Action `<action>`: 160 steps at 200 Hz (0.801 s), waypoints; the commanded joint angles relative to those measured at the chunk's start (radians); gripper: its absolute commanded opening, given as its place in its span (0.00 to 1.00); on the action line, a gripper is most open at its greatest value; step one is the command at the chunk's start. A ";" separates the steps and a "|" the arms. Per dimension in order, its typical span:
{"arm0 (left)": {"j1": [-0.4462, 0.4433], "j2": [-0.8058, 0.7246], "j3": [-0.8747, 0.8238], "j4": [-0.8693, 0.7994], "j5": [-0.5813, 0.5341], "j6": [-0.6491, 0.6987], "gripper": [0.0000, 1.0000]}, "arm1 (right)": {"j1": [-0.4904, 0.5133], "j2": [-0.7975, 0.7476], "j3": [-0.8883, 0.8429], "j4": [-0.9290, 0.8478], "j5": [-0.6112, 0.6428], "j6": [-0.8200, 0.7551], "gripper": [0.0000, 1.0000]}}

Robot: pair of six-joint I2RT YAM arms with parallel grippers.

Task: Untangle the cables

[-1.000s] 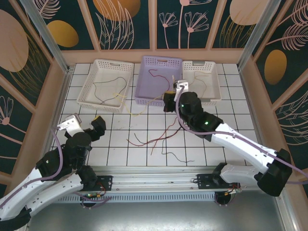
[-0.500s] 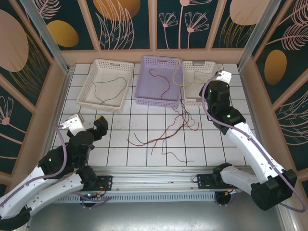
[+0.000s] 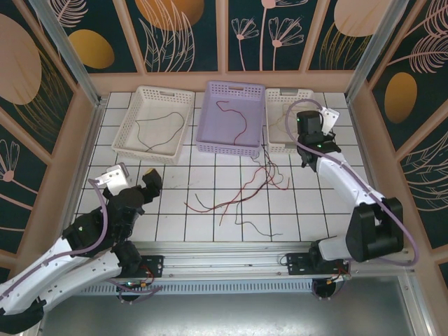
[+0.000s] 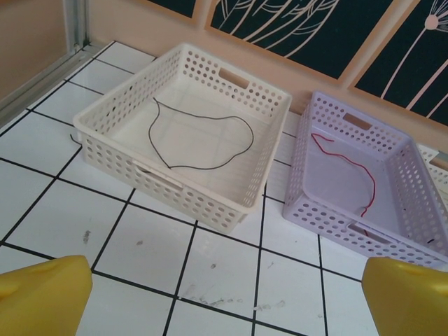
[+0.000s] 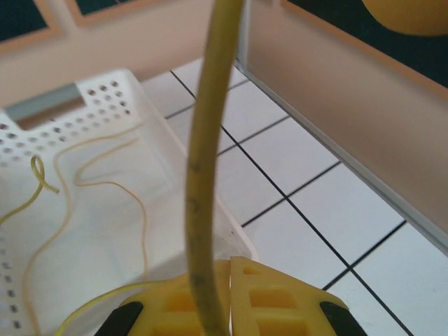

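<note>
There is one big table (image 3: 175, 217) with white tiles and black lines. Two white robot arms sit at its near edge, the left arm (image 3: 77, 241) and the right arm (image 3: 343, 178).

Three baskets stand in a row at the far side of the table. Two are white and one is light purple. The left white basket (image 4: 161, 185) holds one black cable (image 4: 203, 150), lying in a wide loop. The purple basket (image 4: 329, 217) in the middle holds one red cable (image 4: 350, 168), all wiggly on the floor of the basket. The right white basket (image 5: 105, 91) holds yellow loops (image 5: 91, 182) of thin cable. I cannot tell if they are one piece or more.

There are two grippers. The left gripper (image 4: 224, 297) hangs over the tiles on the left side, in front of the left white basket. Its yellow fingers (image 4: 42, 297) are spread wide apart with nothing between them. The right gripper (image 5: 226, 297) is over the right white basket, near its right edge. Its jaws are pressed together on a yellow cable (image 5: 203, 140). This cable runs up from the jaws and out of the top of the right wrist view.

The other cables (image 3: 241, 192) lie on the table in front of the purple basket and the right white basket. They are red and black. They cross one another, so I cannot count them.
</note>
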 commanded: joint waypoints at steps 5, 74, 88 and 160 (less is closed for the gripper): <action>-0.002 0.006 -0.030 0.040 0.035 0.004 0.99 | -0.027 0.061 0.065 -0.008 0.076 0.031 0.00; -0.003 -0.037 -0.042 0.048 0.057 -0.009 0.99 | -0.009 0.303 0.196 -0.029 0.018 0.005 0.00; -0.002 -0.028 -0.044 0.049 0.062 -0.009 0.98 | 0.000 0.351 0.233 -0.052 0.013 0.007 0.00; -0.002 -0.019 -0.050 0.062 0.073 0.000 0.98 | 0.011 0.514 0.347 -0.125 -0.063 -0.008 0.00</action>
